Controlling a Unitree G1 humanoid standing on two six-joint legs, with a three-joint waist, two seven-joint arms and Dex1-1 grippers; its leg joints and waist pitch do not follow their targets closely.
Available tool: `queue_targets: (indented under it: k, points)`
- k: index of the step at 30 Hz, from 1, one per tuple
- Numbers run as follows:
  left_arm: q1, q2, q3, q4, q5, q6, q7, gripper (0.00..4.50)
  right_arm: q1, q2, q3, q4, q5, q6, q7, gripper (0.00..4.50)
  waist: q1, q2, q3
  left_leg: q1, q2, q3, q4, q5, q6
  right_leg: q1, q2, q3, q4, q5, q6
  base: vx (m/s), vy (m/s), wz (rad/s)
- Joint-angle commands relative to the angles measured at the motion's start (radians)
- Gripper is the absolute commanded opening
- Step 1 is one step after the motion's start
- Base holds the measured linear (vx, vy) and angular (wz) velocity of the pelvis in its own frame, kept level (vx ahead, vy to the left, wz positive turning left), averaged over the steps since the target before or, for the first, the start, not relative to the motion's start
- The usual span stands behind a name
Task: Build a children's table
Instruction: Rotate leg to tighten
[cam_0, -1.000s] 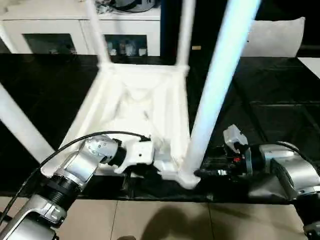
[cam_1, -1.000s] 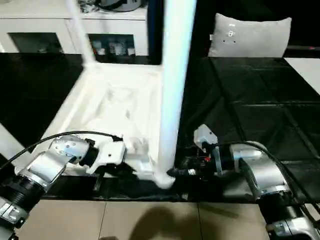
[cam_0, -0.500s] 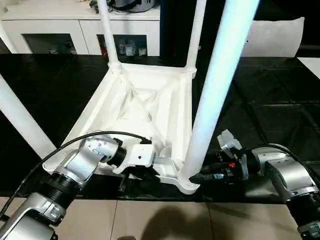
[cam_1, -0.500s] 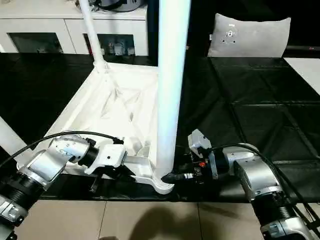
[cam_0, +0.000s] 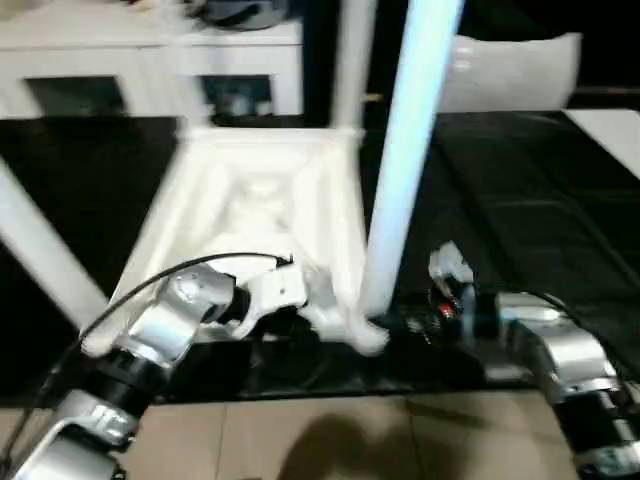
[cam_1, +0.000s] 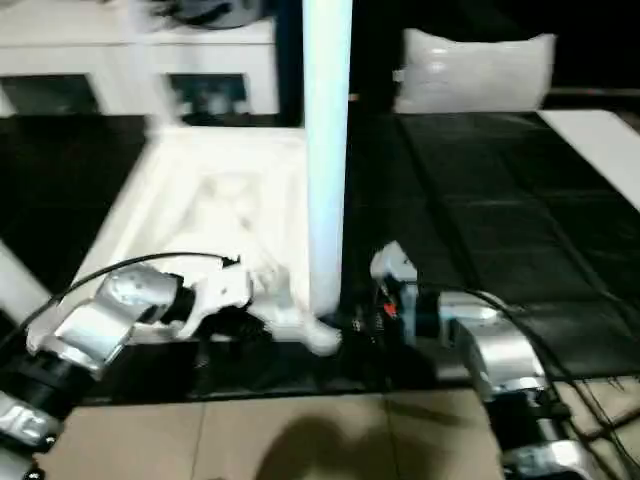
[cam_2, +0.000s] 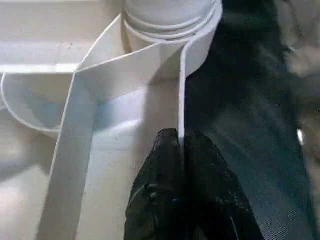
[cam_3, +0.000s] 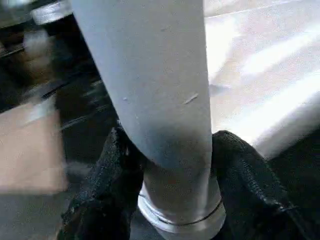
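Jaws of the right gripper (cam_3: 167, 200) have closed onto the near-right leg (cam_0: 400, 180) at its socket; the left gripper (cam_2: 181, 150) stays pinched on the tabletop (cam_0: 260, 200) rim, on the near side, upside down. Seating seems underway.

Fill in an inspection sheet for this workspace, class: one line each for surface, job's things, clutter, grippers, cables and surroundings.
Surface: black cover on a work table, beige floor tiles below its near edge.
Job's things: children's table lies upside down, ribbed underside up, with legs standing in its corner sockets; near leg upright.
Clutter: nothing seen.
Grippers: left gripper shut on the tabletop's thin rim beside the near socket; right gripper has its jaws around the near leg's base.
Cables: black cable arches over the left forearm.
Surroundings: white cabinet with glass doors; pale cushion behind.
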Motion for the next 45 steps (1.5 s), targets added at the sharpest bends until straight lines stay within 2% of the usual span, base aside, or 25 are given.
queue_targets:
  k: [1, 2, 5, 6, 7, 8, 10, 11, 12, 13, 14, 16, 17, 19, 22, 23, 25, 26, 27, 29, 32, 35, 40, 42, 45]
  points:
    - [0.003, -0.091, -0.053, -0.043, -0.041, 0.021, 0.024, 0.00, -0.037, 0.068, 0.039, 0.025, -0.019, 0.029, -0.117, 1.95, 0.000, -0.010, -0.049, -0.015, 0.061, -0.036, -0.069, -0.129, 0.025, 0.063, -0.095, 0.060, -0.131, -0.490, 0.142, 0.000, 0.000, 0.00]
    - [-0.004, -0.121, -0.040, -0.035, -0.035, 0.048, 0.071, 0.00, -0.039, 0.094, 0.033, 0.028, -0.028, 0.036, -0.170, 1.95, -0.019, -0.008, -0.049, -0.014, 0.060, -0.037, -0.068, -0.144, 0.033, 0.063, -0.096, 0.057, -0.136, -0.491, 0.144, 0.000, 0.000, 0.00]
    - [-0.029, -0.214, -0.005, -0.011, -0.011, 0.116, 0.222, 0.00, -0.062, 0.184, -0.013, 0.079, -0.067, 0.040, -0.390, 1.93, -0.042, -0.003, -0.050, -0.015, 0.073, -0.046, -0.072, -0.154, 0.032, 0.065, -0.101, 0.058, -0.136, -0.462, 0.121, 0.000, 0.000, 0.00]
    - [-0.034, -0.232, 0.001, -0.003, -0.003, 0.122, 0.254, 0.00, -0.069, 0.201, -0.026, 0.097, -0.073, 0.037, -0.436, 1.93, -0.049, -0.004, -0.053, -0.015, 0.071, -0.048, -0.073, -0.154, 0.038, 0.065, -0.105, 0.067, -0.130, -0.438, 0.107, 0.000, 0.000, 0.00]
    - [-0.043, -0.268, 0.012, 0.015, 0.012, 0.125, 0.317, 0.00, -0.080, 0.233, -0.052, 0.126, -0.076, 0.016, -0.502, 1.93, -0.049, -0.004, -0.053, -0.015, 0.071, -0.048, -0.073, -0.154, 0.038, 0.065, -0.105, 0.067, -0.130, -0.438, 0.107, 0.000, 0.000, 0.00]
    - [-0.048, -0.292, 0.019, 0.028, 0.020, 0.121, 0.357, 0.00, -0.086, 0.253, -0.068, 0.142, -0.070, -0.004, -0.531, 1.93, -0.053, -0.002, -0.055, -0.015, 0.069, -0.045, -0.072, -0.125, 0.044, 0.062, -0.110, 0.074, -0.125, -0.404, 0.075, 0.000, 0.000, 0.00]
    - [-0.048, -0.301, 0.018, 0.027, 0.021, 0.120, 0.364, 0.00, -0.088, 0.264, -0.074, 0.143, -0.064, -0.013, -0.531, 1.93, -0.049, -0.001, -0.060, -0.020, 0.071, -0.045, -0.072, -0.084, 0.059, 0.066, -0.112, 0.084, -0.112, -0.345, 0.049, 0.000, 0.000, 0.00]
    - [-0.047, -0.303, 0.017, 0.025, 0.021, 0.122, 0.364, 0.00, -0.088, 0.269, -0.076, 0.141, -0.062, -0.017, -0.529, 2.27, -0.049, -0.002, -0.060, -0.022, 0.075, -0.047, -0.073, -0.066, 0.067, 0.066, -0.113, 0.087, -0.105, -0.319, 0.037, 0.000, 0.000, 0.00]
    - [-0.045, -0.298, 0.013, 0.018, 0.030, 0.122, 0.359, 0.00, -0.080, 0.268, -0.076, 0.126, -0.056, -0.027, -0.507, 2.27, -0.047, -0.001, -0.062, -0.024, 0.080, -0.049, -0.071, -0.030, 0.080, 0.065, -0.115, 0.093, -0.093, -0.267, 0.012, 0.000, 0.000, 0.00]
    - [-0.045, -0.296, 0.012, 0.017, 0.031, 0.121, 0.358, 0.00, -0.078, 0.268, -0.077, 0.123, -0.054, -0.028, -0.502, 2.61, -0.047, -0.001, -0.064, -0.026, 0.083, -0.050, -0.071, -0.011, 0.085, 0.068, -0.118, 0.096, -0.084, -0.235, -0.003, 0.000, 0.000, 0.00]
    - [-0.042, -0.279, 0.004, 0.015, 0.039, 0.100, 0.341, 0.00, -0.065, 0.257, -0.075, 0.103, -0.050, -0.036, -0.472, 2.64, -0.043, -0.003, -0.068, -0.030, 0.085, -0.050, -0.066, 0.051, 0.108, 0.068, -0.120, 0.105, -0.063, -0.131, -0.042, 0.000, 0.000, 0.00]
    - [-0.039, -0.268, 0.000, 0.013, 0.040, 0.087, 0.326, 0.00, -0.055, 0.245, -0.072, 0.091, -0.049, -0.046, -0.449, 2.74, -0.034, -0.004, -0.070, -0.030, 0.081, -0.044, -0.063, 0.078, 0.127, 0.067, -0.121, 0.107, -0.055, -0.094, -0.063, 0.000, 0.000, 0.00]
    - [-0.037, -0.259, -0.002, 0.013, 0.040, 0.080, 0.316, 0.00, -0.049, 0.234, -0.072, 0.083, -0.048, -0.058, -0.432, 3.01, -0.029, -0.004, -0.069, -0.031, 0.080, -0.042, -0.062, 0.080, 0.131, 0.068, -0.121, 0.108, -0.055, -0.096, -0.063, 0.000, 0.000, 0.00]
    - [-0.034, -0.232, -0.003, 0.017, 0.044, 0.064, 0.295, 0.00, -0.032, 0.189, -0.071, 0.063, -0.036, -0.084, -0.369, 3.07, -0.015, -0.006, -0.066, -0.028, 0.076, -0.036, -0.062, 0.059, 0.137, 0.066, -0.119, 0.108, -0.059, -0.133, -0.052, 0.000, 0.000, 0.00]
    - [-0.034, -0.220, -0.005, 0.019, 0.045, 0.057, 0.283, 0.00, -0.025, 0.168, -0.070, 0.055, -0.033, -0.089, -0.341, 3.34, -0.002, -0.005, -0.065, -0.026, 0.081, -0.037, -0.064, 0.053, 0.132, 0.064, -0.116, 0.108, -0.061, -0.161, -0.036, 0.000, 0.000, 0.00]
    - [-0.031, -0.177, -0.013, 0.029, 0.049, 0.020, 0.236, 0.00, 0.003, 0.093, -0.064, 0.013, -0.007, -0.088, -0.221, 3.52, 0.004, -0.005, -0.063, -0.027, 0.079, -0.037, -0.064, 0.040, 0.132, 0.067, -0.114, 0.106, -0.065, -0.177, -0.023, 0.000, 0.000, 0.00]
    - [-0.030, -0.151, -0.019, 0.036, 0.051, -0.004, 0.206, 0.00, 0.018, 0.047, -0.061, -0.012, 0.008, -0.087, -0.148, 3.66, 0.012, -0.005, -0.064, -0.024, 0.081, -0.036, -0.065, 0.027, 0.135, 0.063, -0.113, 0.108, -0.065, -0.188, -0.013, 0.000, 0.000, 0.00]
    - [-0.032, -0.123, -0.023, 0.047, 0.052, -0.029, 0.174, 0.00, 0.032, -0.013, -0.057, -0.033, 0.025, -0.073, -0.063, 3.78, 0.016, -0.006, -0.063, -0.023, 0.084, -0.037, -0.066, 0.024, 0.132, 0.063, -0.113, 0.107, -0.066, -0.196, -0.010, 0.000, 0.000, 0.00]
    - [-0.032, -0.123, -0.023, 0.047, 0.052, -0.029, 0.174, 0.00, 0.032, -0.014, -0.057, -0.034, 0.025, -0.073, -0.062, 3.89, 0.021, -0.006, -0.062, -0.022, 0.083, -0.037, -0.065, 0.021, 0.133, 0.063, -0.112, 0.106, -0.069, -0.206, -0.004, 0.000, 0.000, 0.00]
    - [-0.035, -0.086, -0.032, 0.060, 0.048, -0.068, 0.119, 0.00, 0.041, -0.099, -0.054, -0.052, 0.053, -0.047, 0.067, 4.02, 0.032, -0.009, -0.060, -0.018, 0.080, -0.034, -0.067, -0.009, 0.130, 0.063, -0.111, 0.105, -0.075, -0.253, 0.013, 0.000, 0.000, 0.00]
    - [-0.034, -0.057, -0.044, 0.060, 0.041, -0.103, 0.059, 0.00, 0.033, -0.139, -0.054, -0.048, 0.070, -0.034, 0.133, 4.22, 0.035, -0.011, -0.060, -0.019, 0.078, -0.035, -0.069, -0.018, 0.113, 0.062, -0.111, 0.102, -0.079, -0.279, 0.025, 0.000, 0.000, 0.00]
    - [-0.030, -0.003, -0.076, 0.047, 0.021, -0.180, -0.057, 0.00, 0.019, -0.195, -0.017, -0.043, 0.064, -0.041, 0.225, 4.44, 0.039, -0.013, -0.063, -0.021, 0.079, -0.036, -0.067, 0.006, 0.117, 0.062, -0.110, 0.103, -0.073, -0.252, 0.021, 0.000, 0.000, 0.00]
    - [-0.027, 0.064, -0.121, 0.028, -0.001, -0.265, -0.212, 0.00, -0.004, -0.239, 0.034, -0.028, 0.044, -0.078, 0.325, 4.44, 0.052, -0.010, -0.064, -0.017, 0.086, -0.035, -0.066, 0.026, 0.123, 0.056, -0.112, 0.106, -0.062, -0.213, -0.002, 0.000, 0.000, 0.00]
    - [-0.027, 0.081, -0.135, 0.017, -0.009, -0.286, -0.261, 0.00, -0.016, -0.239, 0.051, -0.016, 0.041, -0.090, 0.364, 4.18, 0.061, -0.009, -0.063, -0.014, 0.092, -0.035, -0.068, 0.025, 0.114, 0.055, -0.115, 0.108, -0.063, -0.220, -0.014, 0.000, 0.000, 0.00]
    - [-0.030, 0.093, -0.149, 0.007, -0.016, -0.304, -0.300, 0.00, -0.028, -0.233, 0.068, -0.003, 0.042, -0.096, 0.393, 4.05, 0.071, -0.010, -0.065, -0.011, 0.096, -0.034, -0.068, 0.031, 0.106, 0.054, -0.118, 0.111, -0.057, -0.205, -0.029, 0.000, 0.000, 0.00]
